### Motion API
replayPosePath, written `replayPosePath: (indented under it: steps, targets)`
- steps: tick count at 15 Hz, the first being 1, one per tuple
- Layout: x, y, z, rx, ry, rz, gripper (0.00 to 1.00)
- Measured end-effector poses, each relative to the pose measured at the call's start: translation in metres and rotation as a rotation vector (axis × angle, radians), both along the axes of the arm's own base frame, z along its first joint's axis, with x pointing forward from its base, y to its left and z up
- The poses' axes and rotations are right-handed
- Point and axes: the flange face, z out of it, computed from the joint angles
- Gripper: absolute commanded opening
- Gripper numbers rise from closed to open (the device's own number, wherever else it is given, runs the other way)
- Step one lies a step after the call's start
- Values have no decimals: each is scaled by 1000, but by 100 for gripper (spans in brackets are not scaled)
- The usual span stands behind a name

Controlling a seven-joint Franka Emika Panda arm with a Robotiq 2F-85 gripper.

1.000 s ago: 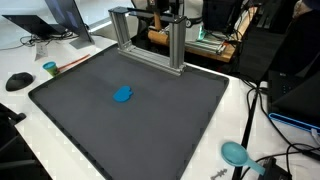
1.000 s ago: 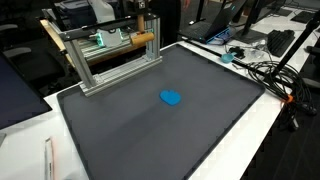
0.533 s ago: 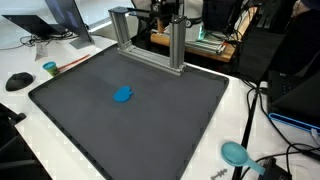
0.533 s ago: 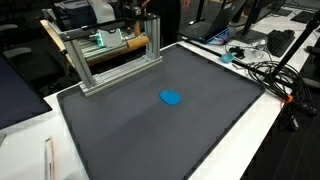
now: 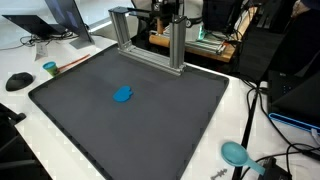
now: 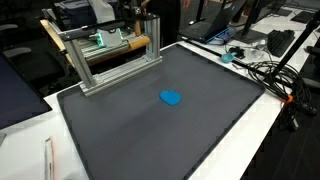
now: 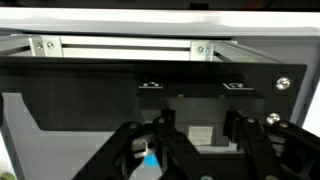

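Aluminium frame (image 5: 178, 45) (image 6: 153, 48) is what we find nearest the claw (image 7: 203, 150). It stands upright at the far edge of the dark mat (image 5: 150, 120) (image 6: 200, 130), with its base rail on the mat's border. In the wrist view the frame's top bar (image 7: 120, 47) runs straight across above the claw, and a dark panel sits behind it. The claw's two finger linkages rise from the bottom of that view with a gap between them, and their tips show near the middle. So we can tell that the claw is open, and we see nothing held in it. In both exterior views the arm sits past the mat's far edge, behind the frame's top bar, too dark for us to pick out the claw. A small blue object (image 5: 123, 95) (image 6: 171, 97) lies flat near the middle of the mat, well apart from the frame. Off the mat's near corner, on the white table (image 5: 235, 105), sits a teal scoop (image 5: 234, 153). Beyond the mat's opposite side we see a small green cup (image 5: 50, 68) and a black mouse (image 5: 18, 81).
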Motion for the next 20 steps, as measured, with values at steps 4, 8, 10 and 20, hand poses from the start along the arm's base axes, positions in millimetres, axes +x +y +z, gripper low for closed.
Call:
replayPosePath:
  steps: [4,8,10,20]
  targets:
    - [-2,-5,1,3,-7,-5,100]
    - [-5,-6,9,4,-29,1,100]
    - [-5,-5,14,3,-41,5,100]
    - [16,2,70,-6,-152,16,100]
